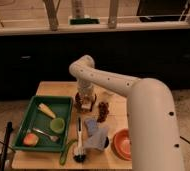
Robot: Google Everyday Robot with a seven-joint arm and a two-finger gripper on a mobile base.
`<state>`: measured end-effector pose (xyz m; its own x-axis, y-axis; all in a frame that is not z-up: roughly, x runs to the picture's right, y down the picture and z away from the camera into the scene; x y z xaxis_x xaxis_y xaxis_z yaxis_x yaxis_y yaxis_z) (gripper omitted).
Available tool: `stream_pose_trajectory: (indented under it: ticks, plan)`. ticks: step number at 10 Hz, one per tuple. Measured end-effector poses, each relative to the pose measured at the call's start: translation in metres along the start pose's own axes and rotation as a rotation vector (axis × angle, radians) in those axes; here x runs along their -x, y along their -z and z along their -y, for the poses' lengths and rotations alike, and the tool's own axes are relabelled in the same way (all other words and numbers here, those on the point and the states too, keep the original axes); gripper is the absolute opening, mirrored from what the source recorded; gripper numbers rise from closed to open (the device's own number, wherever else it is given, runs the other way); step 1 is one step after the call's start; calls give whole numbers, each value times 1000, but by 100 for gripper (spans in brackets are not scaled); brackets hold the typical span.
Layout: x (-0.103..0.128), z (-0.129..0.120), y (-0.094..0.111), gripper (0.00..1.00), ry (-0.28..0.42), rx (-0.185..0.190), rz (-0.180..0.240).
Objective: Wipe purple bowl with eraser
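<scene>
My gripper (85, 98) hangs from the white arm (138, 100), which reaches in from the lower right. It points straight down at the middle of the wooden table (53, 87). It hangs just above the small dark purple bowl (81, 105), of which only the dark rim shows around it. A pale tan bit at the gripper's tip may be the eraser; I cannot make it out clearly.
A green tray (35, 120) on the left holds a yellow item (46, 110), a green cup (57, 125), an orange item (30, 139) and a fork. A white cup (108, 96), a dark cluster (104, 110), a blue cloth (95, 134), a dish brush (79, 142) and an orange bowl (123, 143) lie nearby.
</scene>
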<state>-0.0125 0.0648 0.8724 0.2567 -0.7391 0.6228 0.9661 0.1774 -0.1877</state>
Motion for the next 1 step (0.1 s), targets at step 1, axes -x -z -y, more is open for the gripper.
stream_pose_trajectory:
  ticks: [1]
  plan:
    - [-7, -7, 1, 0, -29, -11, -2]
